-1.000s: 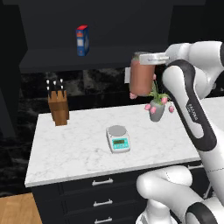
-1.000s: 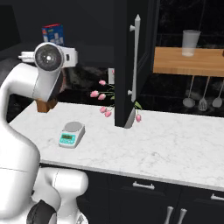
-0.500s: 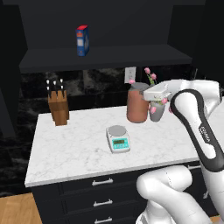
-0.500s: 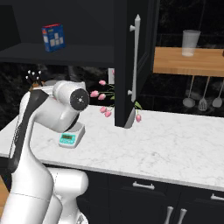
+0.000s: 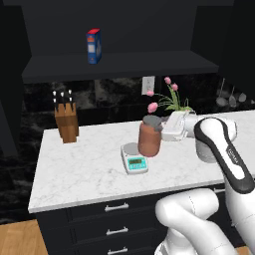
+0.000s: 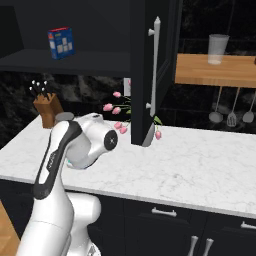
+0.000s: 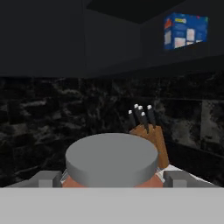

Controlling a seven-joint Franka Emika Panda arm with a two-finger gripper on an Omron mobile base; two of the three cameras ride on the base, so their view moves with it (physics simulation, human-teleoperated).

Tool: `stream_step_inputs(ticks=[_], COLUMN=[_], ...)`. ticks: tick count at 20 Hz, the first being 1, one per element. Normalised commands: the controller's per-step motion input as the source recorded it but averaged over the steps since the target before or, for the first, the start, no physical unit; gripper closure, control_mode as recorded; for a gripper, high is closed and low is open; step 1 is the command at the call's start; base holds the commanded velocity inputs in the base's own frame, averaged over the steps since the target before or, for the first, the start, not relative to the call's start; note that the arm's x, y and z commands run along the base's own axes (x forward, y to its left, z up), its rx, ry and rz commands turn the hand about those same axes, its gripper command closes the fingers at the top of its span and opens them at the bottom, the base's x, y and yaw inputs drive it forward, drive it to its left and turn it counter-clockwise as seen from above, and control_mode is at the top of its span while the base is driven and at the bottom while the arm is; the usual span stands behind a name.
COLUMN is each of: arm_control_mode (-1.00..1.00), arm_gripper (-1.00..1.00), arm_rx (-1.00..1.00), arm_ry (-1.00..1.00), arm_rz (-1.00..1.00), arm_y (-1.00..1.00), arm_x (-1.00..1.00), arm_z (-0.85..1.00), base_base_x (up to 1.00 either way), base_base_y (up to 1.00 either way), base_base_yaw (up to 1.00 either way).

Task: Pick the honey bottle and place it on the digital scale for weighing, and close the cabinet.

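Gripping the honey bottle (image 5: 149, 140), the hand (image 5: 160, 130) holds it at the digital scale (image 5: 133, 159).

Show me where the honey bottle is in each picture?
Left base view: honey bottle at centre, over the digital scale.
Right base view: just its grey lid, left, behind the arm.
Hand view: bottom centre, lid up close.
Shared landmark: the knife block.

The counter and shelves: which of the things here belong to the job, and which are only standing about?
Job things:
jar, held in the tool, over the scale
cabinet, door open

Only standing about:
box on the shelf
knife block
pink flowers
glass
hanging utensils
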Motion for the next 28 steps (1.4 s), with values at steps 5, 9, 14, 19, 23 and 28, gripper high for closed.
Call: stream_step_inputs(ticks=[5, 9, 14, 19, 23, 28], arm_control_mode=[-1.00, -1.00, -1.00, -1.00, -1.00, -1.00], arm_gripper=[1.00, 1.00, 1.00, 1.00, 1.00, 1.00], arm_rx=[0.00, 0.04, 0.01, 0.00, 0.00, 0.00], arm_ry=[-0.12, 0.03, 0.08, 0.03, -0.07, -0.07], arm_rz=[0.06, 0.01, 0.00, 0.00, 0.00, 0.00], arm_y=[-0.02, 0.00, 0.00, 0.00, 0.00, 0.00], arm_x=[0.32, 0.47, 0.43, 0.32, 0.11, 0.00], arm_z=[-0.45, -0.05, -0.01, -0.17, -0.03, -0.04], base_base_x=[0.00, 0.00, 0.00, 0.00, 0.00, 0.00], base_base_y=[0.00, 0.00, 0.00, 0.00, 0.00, 0.00], base_base_yaw=[0.00, 0.00, 0.00, 0.00, 0.00, 0.00])
